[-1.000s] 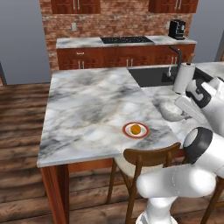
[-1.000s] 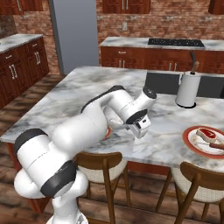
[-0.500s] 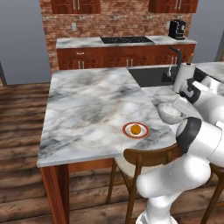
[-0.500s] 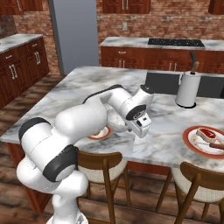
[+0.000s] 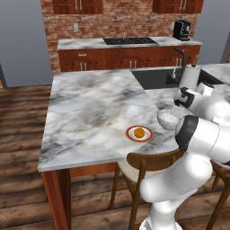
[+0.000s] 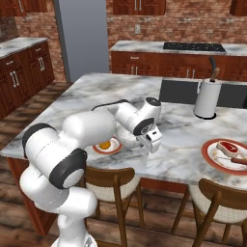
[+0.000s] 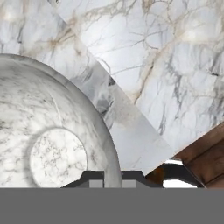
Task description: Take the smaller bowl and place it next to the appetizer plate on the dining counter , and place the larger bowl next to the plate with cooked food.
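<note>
The bowl (image 5: 167, 118) is marbled white and sits low over the tabletop (image 5: 90, 108), just right of the small plate (image 5: 139, 133) that carries an orange piece of food. From the right base camera the bowl (image 6: 126, 136) shows between that plate (image 6: 107, 145) and the claw (image 6: 150, 141), mostly hidden behind the arm. In the hand view the bowl (image 7: 52, 131) fills the left half, its rim running between the claw's fingertips (image 7: 96, 178) at the bottom edge. The fingers seem to straddle the rim, but how tightly they close on it I cannot tell. Farther right on the tabletop lies a red-rimmed plate with steak (image 6: 226, 155). A white paper towel roll (image 6: 207, 98) stands behind it, beside the sink (image 5: 157, 77).
</note>
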